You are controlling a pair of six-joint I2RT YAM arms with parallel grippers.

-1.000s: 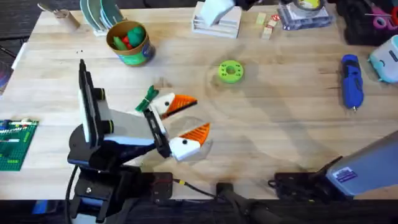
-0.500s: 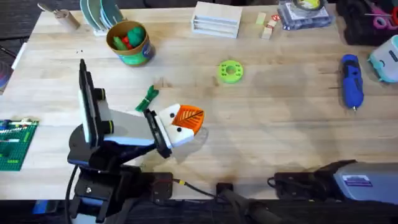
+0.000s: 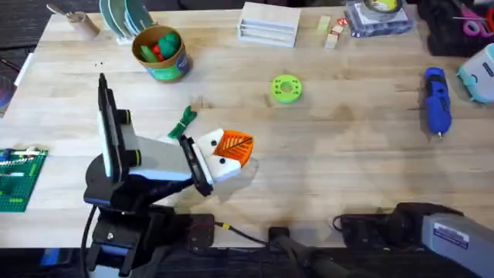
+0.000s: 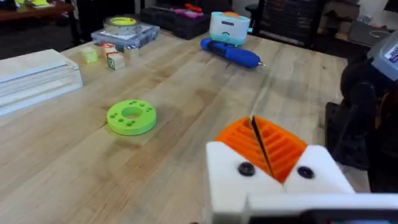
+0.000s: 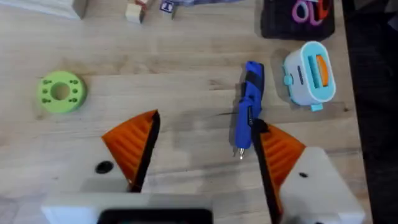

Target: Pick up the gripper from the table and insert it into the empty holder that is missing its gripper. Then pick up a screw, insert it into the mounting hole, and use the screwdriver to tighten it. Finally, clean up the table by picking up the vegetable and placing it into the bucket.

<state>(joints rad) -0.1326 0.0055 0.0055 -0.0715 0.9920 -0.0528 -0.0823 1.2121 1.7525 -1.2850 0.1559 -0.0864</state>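
Note:
My left gripper (image 3: 239, 148) rests low over the middle-left of the table, its white fingers and orange pads (image 4: 273, 146) pressed together, shut with nothing between them. The green vegetable (image 3: 184, 121) lies on the wood just behind it, beside the left wrist. The bucket (image 3: 160, 54), with green and red toys inside, stands at the back left. The blue screwdriver (image 3: 435, 100) lies at the far right. My right gripper (image 5: 206, 123) is open above the table, with the screwdriver (image 5: 249, 106) just beyond its right pad. The loose gripper, the holder and the screw are out of view.
A round green disc with holes (image 3: 285, 88) sits mid-table. Along the back edge are a white box (image 3: 268, 23), small blocks (image 3: 332, 32) and a clear case (image 3: 378, 17). A blue toy toaster (image 3: 480, 73) stands far right, and a green brick plate (image 3: 19, 177) far left.
My left gripper went from open to shut within the last second and has held still since. The right arm drew back toward the lower right corner.

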